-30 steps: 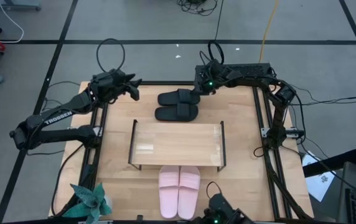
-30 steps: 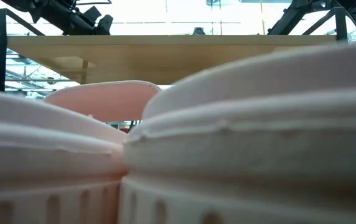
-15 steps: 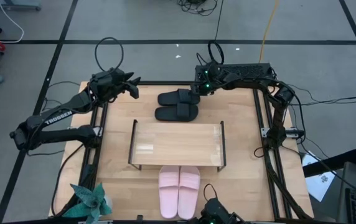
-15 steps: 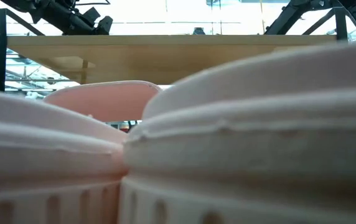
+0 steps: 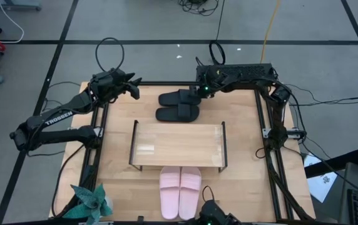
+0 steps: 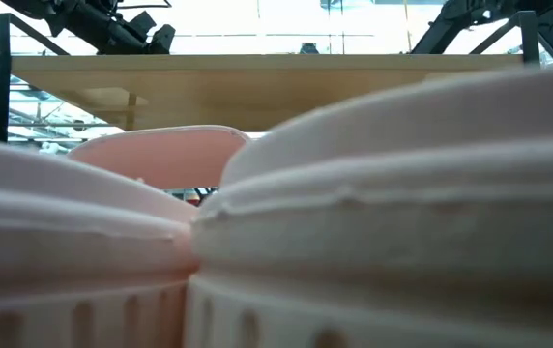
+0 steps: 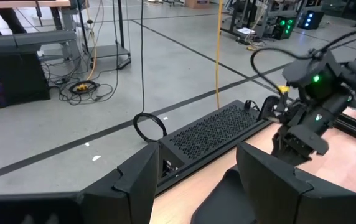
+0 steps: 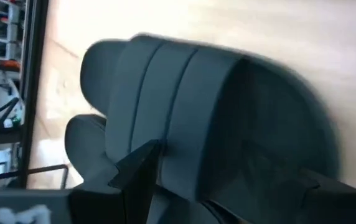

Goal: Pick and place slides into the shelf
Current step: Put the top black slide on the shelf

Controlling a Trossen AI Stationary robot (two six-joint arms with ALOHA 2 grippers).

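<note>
Black slide [image 5: 179, 98]: right end effector [image 5: 199, 94] over it, fingers spread.

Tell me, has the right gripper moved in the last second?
Yes, slightly. In the high view the right gripper has come down a little and is still at the end of the farther black slide.

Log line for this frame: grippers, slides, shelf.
right gripper: open at black slides | left gripper: open, waiting | pink slides: table | shelf: bare
</note>
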